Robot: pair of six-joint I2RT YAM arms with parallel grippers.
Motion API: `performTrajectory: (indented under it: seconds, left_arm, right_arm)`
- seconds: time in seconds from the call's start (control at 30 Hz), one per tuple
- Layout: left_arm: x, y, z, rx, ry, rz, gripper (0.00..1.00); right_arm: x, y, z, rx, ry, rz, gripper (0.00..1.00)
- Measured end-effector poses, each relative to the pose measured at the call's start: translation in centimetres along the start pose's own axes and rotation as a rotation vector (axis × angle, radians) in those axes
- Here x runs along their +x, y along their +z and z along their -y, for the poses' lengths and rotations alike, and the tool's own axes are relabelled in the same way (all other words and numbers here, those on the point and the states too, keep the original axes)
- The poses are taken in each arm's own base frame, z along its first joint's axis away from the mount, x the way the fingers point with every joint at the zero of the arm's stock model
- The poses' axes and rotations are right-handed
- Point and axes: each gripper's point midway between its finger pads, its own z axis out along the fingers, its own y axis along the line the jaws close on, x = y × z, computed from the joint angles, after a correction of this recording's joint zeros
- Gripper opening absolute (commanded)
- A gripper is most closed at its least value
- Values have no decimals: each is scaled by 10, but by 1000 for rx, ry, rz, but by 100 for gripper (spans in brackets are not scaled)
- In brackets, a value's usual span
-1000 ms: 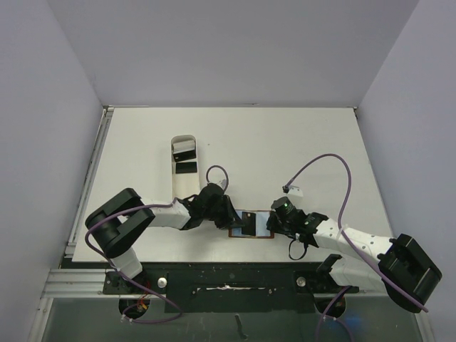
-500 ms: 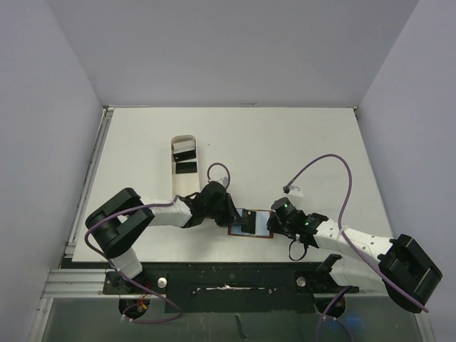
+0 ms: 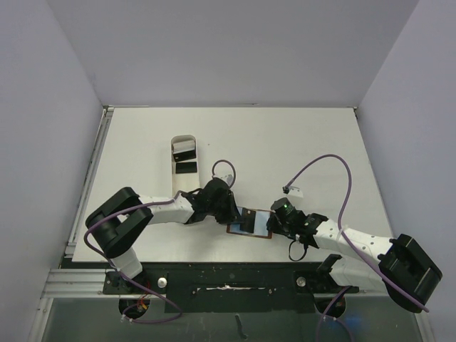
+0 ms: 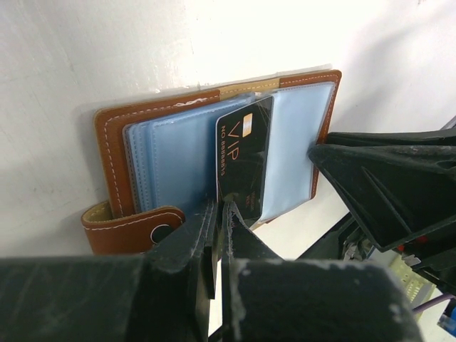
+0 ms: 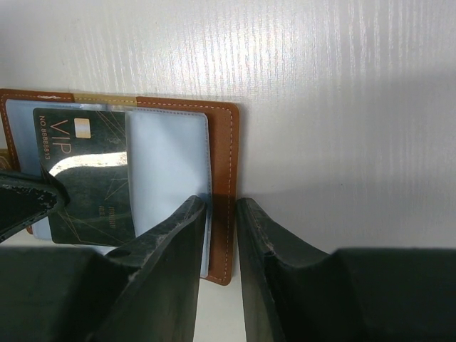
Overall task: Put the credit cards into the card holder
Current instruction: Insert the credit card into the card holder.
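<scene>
My left pincer (image 4: 217,212) is pressed thin on the near end of the black VIP card (image 4: 244,153). The card lies slanted across the open card holder (image 4: 112,153), far corner up by the spine. As far as I can tell it's on top of the pale blue sleeves, not clearly inside one. My right pincer (image 5: 219,208) is part open around the holder's right leather edge, not yet gripping it. Here's the worry: the card is skewed, so a push could ride it over the pocket lip or jam a corner in the plastic. Push too hard and the holder may pivot, or the loose left flap with the tab may lift. My hold on the card is only a sliver, so it could twist out. More cards (image 3: 186,167) wait in the white tray (image 3: 184,140), well apart.
</scene>
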Motion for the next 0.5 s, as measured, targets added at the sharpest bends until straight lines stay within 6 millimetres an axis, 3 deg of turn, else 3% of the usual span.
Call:
performTrajectory:
  seconds: [0.5]
  left_arm:
    - [-6,-3,-2,-42,98,-3,0]
  right_arm:
    - [1,1,-3,-11,-2,3,26]
